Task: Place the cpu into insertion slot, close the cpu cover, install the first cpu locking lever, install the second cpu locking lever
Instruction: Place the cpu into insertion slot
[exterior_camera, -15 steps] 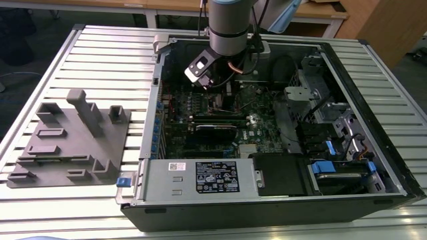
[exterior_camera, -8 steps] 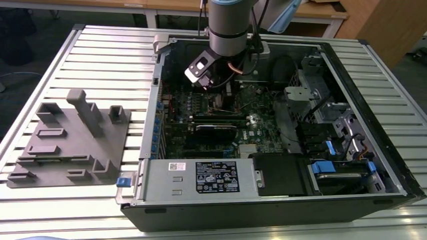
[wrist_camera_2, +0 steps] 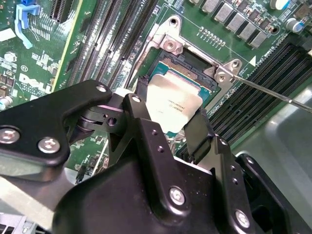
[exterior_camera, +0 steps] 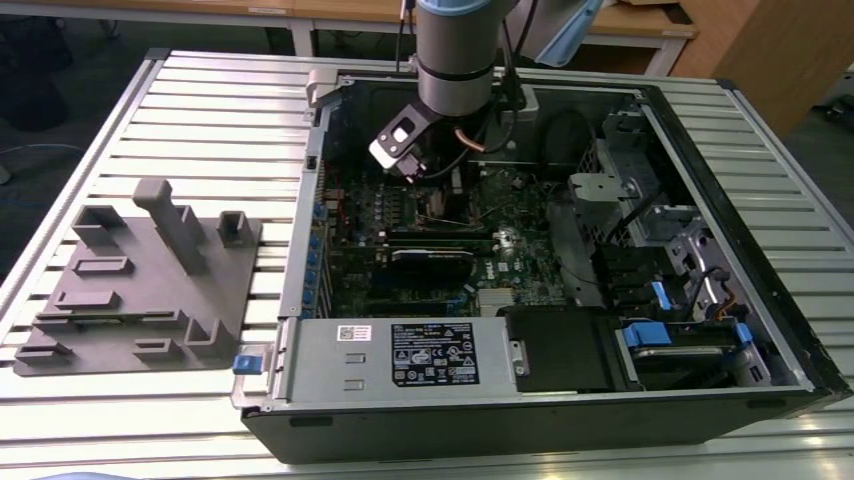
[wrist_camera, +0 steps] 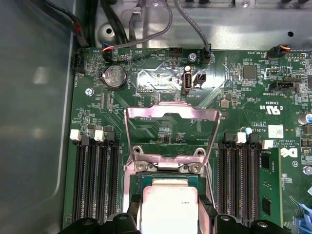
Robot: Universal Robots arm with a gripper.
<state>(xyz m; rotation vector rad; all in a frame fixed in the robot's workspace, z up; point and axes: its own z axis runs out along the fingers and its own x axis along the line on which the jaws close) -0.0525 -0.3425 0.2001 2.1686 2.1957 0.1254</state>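
Jaws closed on two opposite edges of the cpu (wrist_camera_2: 173, 103), held just over the slot (wrist_camera_2: 185, 63). The first wrist view shows the cover (wrist_camera: 139, 113) raised open. The exterior view shows a white printed label (exterior_camera: 431, 353) on the case (exterior_camera: 534, 420).

Light glared white off the table (exterior_camera: 134, 410) slats. The cpu (wrist_camera: 168, 209) top washed out; the case (exterior_camera: 534, 425) interior lay dim.
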